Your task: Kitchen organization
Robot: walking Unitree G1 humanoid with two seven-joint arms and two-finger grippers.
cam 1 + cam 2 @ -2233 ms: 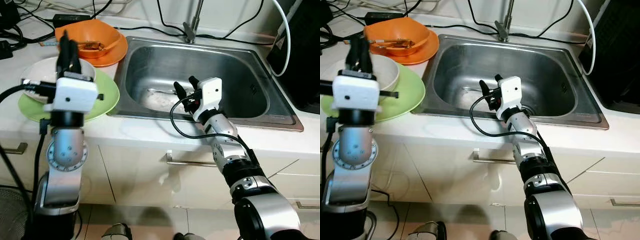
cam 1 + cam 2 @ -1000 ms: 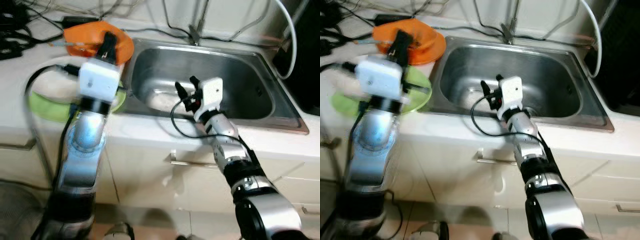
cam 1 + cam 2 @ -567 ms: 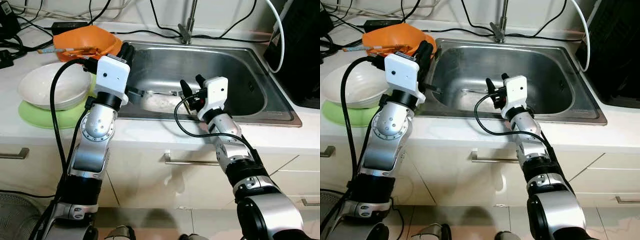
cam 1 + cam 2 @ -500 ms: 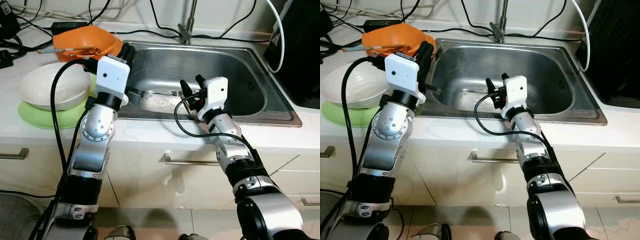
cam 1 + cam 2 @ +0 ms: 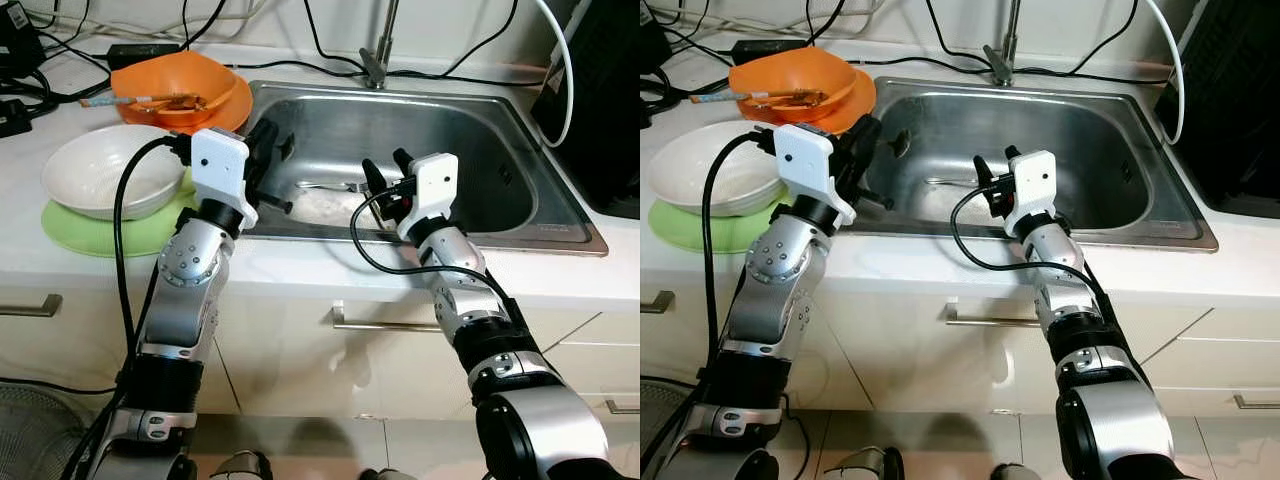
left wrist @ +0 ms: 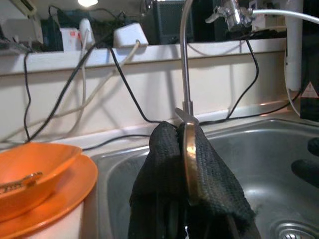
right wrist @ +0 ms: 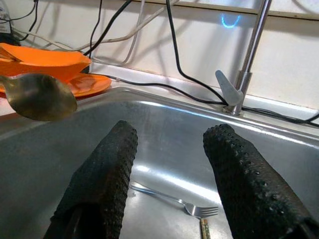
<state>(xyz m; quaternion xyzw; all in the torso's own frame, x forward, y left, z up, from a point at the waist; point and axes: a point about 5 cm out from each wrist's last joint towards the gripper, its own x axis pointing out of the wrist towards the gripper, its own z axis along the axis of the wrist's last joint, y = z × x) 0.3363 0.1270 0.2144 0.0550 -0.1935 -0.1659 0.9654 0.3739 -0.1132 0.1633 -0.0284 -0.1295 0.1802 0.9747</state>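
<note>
spoon in left jaws at sink edge (basin open)

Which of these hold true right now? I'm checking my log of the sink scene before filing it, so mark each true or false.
1. The left hand is shut on a spoon. True.
2. The right hand is shut on the fork. False: its fingers are apart, and the fork lies on the bottom of the sink.
3. The white bowl sits on the green plate. True.
4. The orange bowl is inside the sink. False: it stands on the counter on the sink's left.
5. The faucet is running. False: no water shows.
</note>
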